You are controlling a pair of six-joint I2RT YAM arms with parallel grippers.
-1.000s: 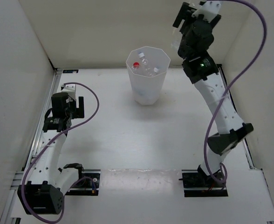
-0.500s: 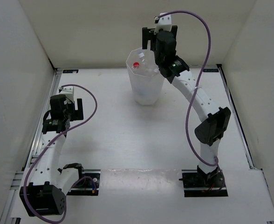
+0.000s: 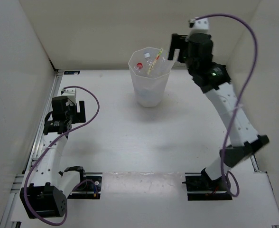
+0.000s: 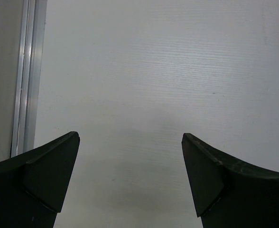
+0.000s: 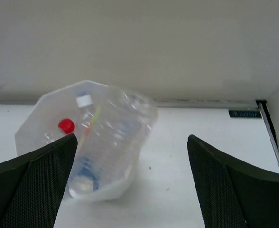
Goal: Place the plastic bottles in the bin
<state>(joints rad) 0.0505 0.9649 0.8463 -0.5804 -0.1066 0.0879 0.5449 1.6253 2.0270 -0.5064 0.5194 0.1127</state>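
Top external shows the desk [image 3: 130, 142] carrying the bin [image 3: 151, 92] at far centre. The right tool [image 3: 172, 48] is just beside its rim, jaws wide and empty, and the left tool [image 3: 78, 110], equally wide, is well apart. A ribbed bottle [image 3: 154, 61] tilts over that rim, cap end down inside and base toward the right tool.

Left arm [image 3: 51, 152] is sitting folded low, left gripper [image 4: 130, 142] pointing downward with jaws spread wide, while right arm [image 3: 229, 111] is stretching up and far forward, right gripper [image 5: 132, 142] gaping, gripping nothing.
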